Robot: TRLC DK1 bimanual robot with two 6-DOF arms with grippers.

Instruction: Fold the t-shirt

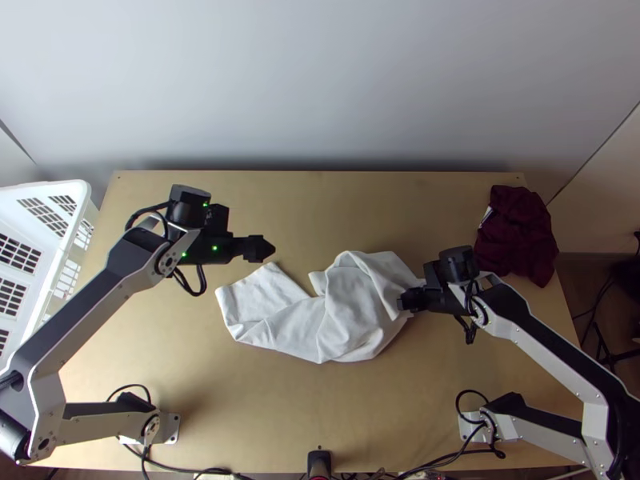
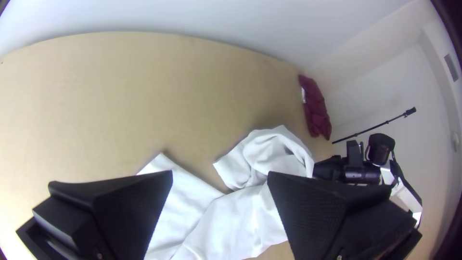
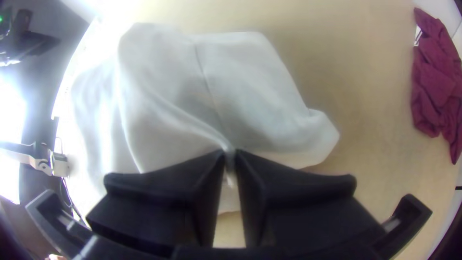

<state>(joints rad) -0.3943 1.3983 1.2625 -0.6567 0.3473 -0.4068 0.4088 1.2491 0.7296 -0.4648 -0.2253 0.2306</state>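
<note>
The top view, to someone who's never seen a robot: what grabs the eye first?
Probably the rumpled white cloth in the middle of the table, pinched by the right end effector. The left end effector hovers open near the cloth's flatter end. A dark red cloth lies bunched at the far right corner.

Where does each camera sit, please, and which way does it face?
Top view: high over the table's near edge, facing steeply down; both arms show.
Left wrist view: on the left arm, facing across the table; open left gripper shows.
Right wrist view: on the right arm, facing the white shirt pinched by the right gripper.
Wrist views share the shirt and maroon cloth.
</note>
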